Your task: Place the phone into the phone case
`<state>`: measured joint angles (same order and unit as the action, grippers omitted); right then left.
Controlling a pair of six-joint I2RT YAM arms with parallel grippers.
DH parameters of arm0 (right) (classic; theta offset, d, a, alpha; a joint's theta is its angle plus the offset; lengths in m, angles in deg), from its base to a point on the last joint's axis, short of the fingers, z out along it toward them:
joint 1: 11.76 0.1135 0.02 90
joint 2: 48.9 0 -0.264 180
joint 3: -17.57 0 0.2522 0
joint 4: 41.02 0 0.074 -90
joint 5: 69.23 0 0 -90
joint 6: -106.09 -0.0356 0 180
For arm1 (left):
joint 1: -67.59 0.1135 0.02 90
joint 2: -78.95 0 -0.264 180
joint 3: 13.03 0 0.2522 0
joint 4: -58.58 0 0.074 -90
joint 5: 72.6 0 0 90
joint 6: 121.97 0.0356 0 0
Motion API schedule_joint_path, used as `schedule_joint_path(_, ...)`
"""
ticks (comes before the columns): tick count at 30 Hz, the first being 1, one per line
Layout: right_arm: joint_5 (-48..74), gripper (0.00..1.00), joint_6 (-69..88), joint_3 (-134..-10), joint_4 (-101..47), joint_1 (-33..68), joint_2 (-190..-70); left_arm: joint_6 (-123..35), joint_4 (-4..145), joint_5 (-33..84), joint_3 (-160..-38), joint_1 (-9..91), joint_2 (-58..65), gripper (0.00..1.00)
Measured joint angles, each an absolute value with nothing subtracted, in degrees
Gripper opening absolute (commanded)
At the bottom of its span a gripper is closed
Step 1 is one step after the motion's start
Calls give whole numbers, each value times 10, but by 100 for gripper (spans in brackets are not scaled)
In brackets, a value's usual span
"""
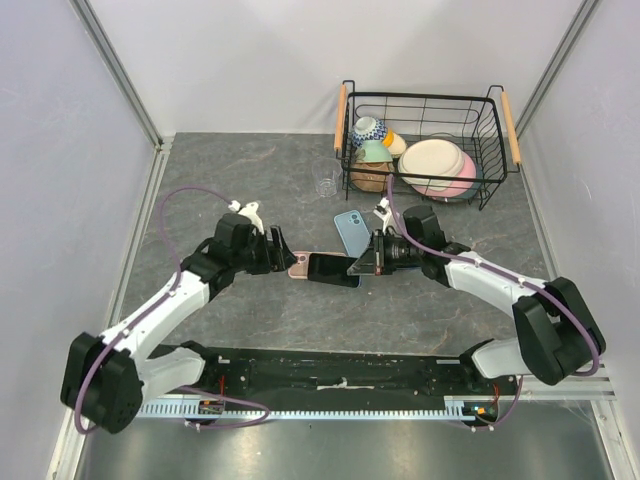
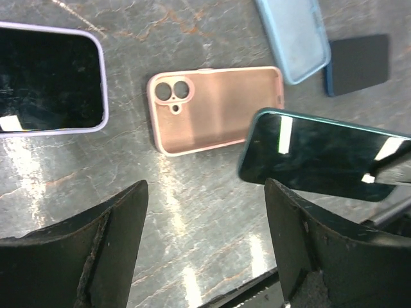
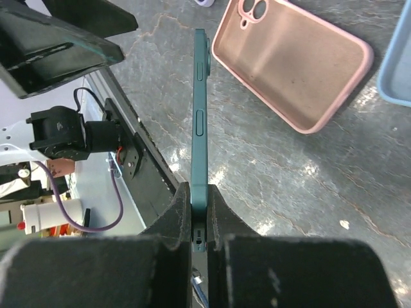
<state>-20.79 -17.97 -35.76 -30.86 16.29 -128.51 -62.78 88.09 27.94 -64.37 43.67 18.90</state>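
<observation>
So, the right end effector (image 3: 200, 192) is clamped on the bottom end of the dark teal phone (image 3: 200, 96), one finger on each face. The phone hangs just above the counter (image 3: 270, 167), partly overlapping one end of the pink case (image 2: 215, 109) in the left wrist view, but not in it yet. The case lies open side up, with its camera cutout at the end nearer the left arm. The left end effector (image 2: 204, 192) is spread wide with nothing in it, hovering over the case. My plan is to square the phone's long edges to the case walls first, then tip the free end down into the cutout end and let it catch under the lip. I reckon the case will skate on this slick stone, so I'd bring the left one down to pin the rim before pushing. The lower finger will probably block full seating, so I'd let go once that end is caught and press the rest flat.
</observation>
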Motion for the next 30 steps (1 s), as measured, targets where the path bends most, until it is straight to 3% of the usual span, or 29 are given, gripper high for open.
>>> schedule_joint_path(5, -197, 0, -167, -358, -276, 146, -1264, -607, 901, 229, -672, 420, 97, 77)
schedule_joint_path(20, -179, 0, -138, -360, -209, 119, -1231, -590, 856, 220, -724, 417, -93, 47)
schedule_joint_path(24, -177, 0, -136, -360, -201, 117, -1231, -586, 836, 221, -743, 416, -134, 19)
schedule_joint_path(27, -177, 0, -136, -360, -198, 115, -1231, -579, 824, 220, -753, 416, -152, 5)
schedule_joint_path(30, -177, 0, -136, -360, -197, 111, -1230, -578, 824, 220, -754, 416, -154, 2)
